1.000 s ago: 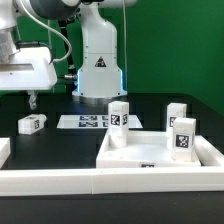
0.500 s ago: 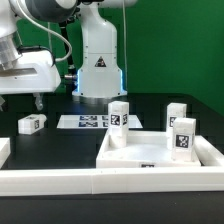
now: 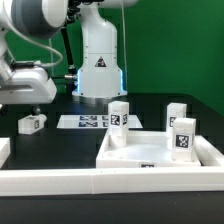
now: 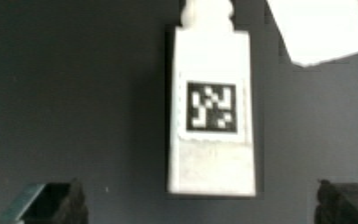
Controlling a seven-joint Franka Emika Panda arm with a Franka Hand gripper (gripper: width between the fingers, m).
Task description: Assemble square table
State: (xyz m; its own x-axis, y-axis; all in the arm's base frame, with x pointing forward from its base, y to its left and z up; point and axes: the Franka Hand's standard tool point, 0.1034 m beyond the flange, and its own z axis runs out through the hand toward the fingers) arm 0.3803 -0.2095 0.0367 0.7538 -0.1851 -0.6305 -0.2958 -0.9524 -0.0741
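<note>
The white square tabletop (image 3: 135,152) lies at the exterior view's lower right with three tagged white legs standing at its corners (image 3: 119,115) (image 3: 177,114) (image 3: 184,138). A fourth tagged leg (image 3: 31,123) lies flat on the black table at the exterior view's left. My gripper (image 3: 33,103) hangs just above it, jaws open. In the wrist view the leg (image 4: 213,110) lies lengthwise between my two open fingertips (image 4: 51,204), not touched.
The marker board (image 3: 84,122) lies flat behind the tabletop, and a corner of it shows in the wrist view (image 4: 329,30). White rail walls (image 3: 60,180) run along the front. The robot base (image 3: 98,60) stands at the back.
My gripper has come down a little over the lying leg. The parts have not moved.
</note>
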